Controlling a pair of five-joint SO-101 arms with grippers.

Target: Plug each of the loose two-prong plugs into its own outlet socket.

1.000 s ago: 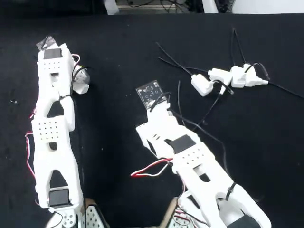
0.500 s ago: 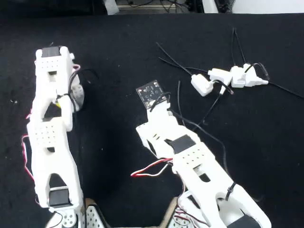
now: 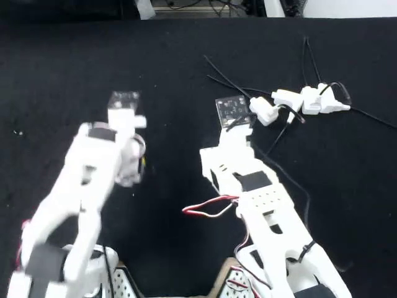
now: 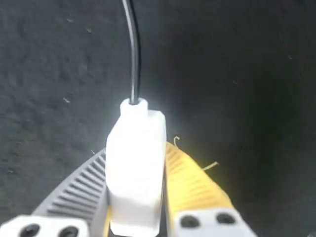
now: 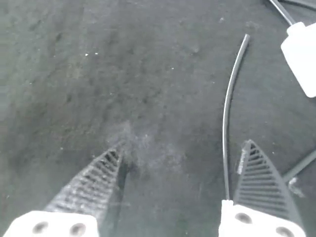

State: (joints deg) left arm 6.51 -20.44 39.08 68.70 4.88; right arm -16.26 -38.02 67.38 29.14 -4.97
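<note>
The left gripper (image 4: 136, 149) is clamped on a white plug (image 4: 136, 170), its cord (image 4: 132, 49) leading straight outward. The outlet sockets (image 3: 310, 99) lie well to its right. The right gripper (image 5: 180, 148), spread wide, is nearer them, with a loose plug (image 5: 301, 59) just beside it.

Overall: bright and even, from overhead; black table (image 3: 167, 56) dark and near-featureless in high view.
Glare: white plug (image 4: 136, 168) in left gripper (image 4: 136, 148) blown out, faces washed flat; white arm shells (image 3: 260, 198) in high view close to clipping.
Shadows: soft and short; dark patch on table beside white plug, small one under right gripper (image 5: 182, 148).
Background: overexposed white strip (image 3: 347, 7) at top right of high view, behind table.
Surface: lint specks (image 5: 86, 54) lit up in both wrist views.
</note>
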